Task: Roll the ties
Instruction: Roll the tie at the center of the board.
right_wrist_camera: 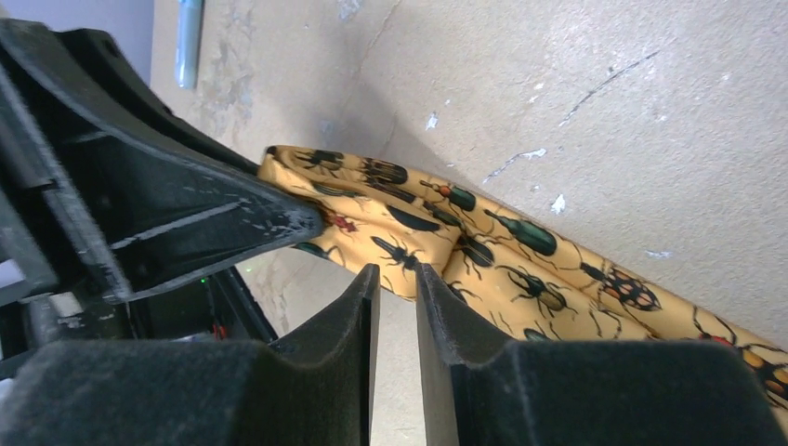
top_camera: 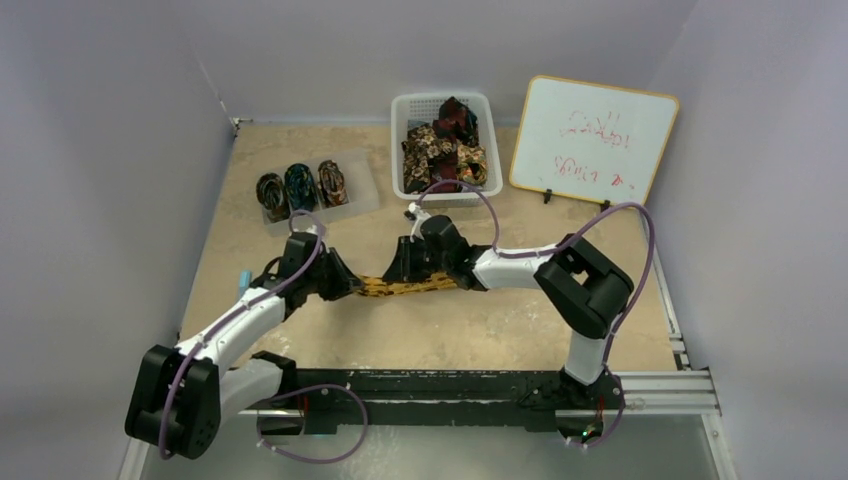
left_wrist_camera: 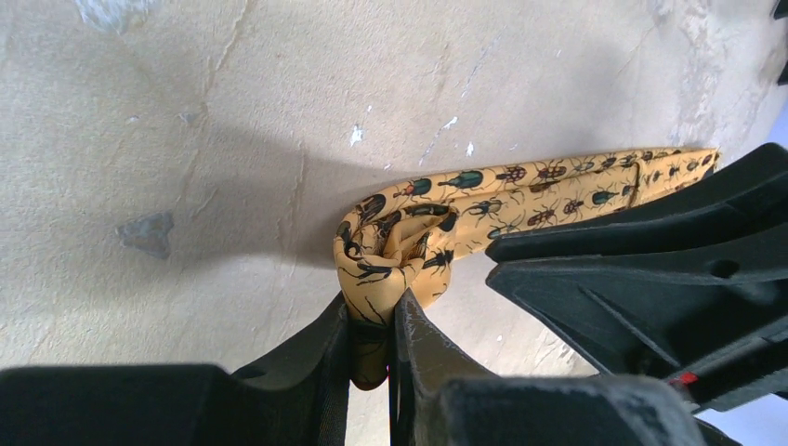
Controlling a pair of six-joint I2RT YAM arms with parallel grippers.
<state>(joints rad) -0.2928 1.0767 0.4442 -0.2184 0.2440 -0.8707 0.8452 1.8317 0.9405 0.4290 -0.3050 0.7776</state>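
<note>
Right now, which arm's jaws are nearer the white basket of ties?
Right. The right arm has its jaws just short of the basket, at the yellow tie; the left arm has its jaws further left, closer to the bases.

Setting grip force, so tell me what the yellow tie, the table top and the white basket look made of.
The yellow tie looks like thin woven fabric, perhaps silk: it folds softly and carries printed beetles. The table top looks like hard board with a matt beige coating, chipped to white in spots. The white basket is probably moulded plastic, going by its perforated walls.
</note>
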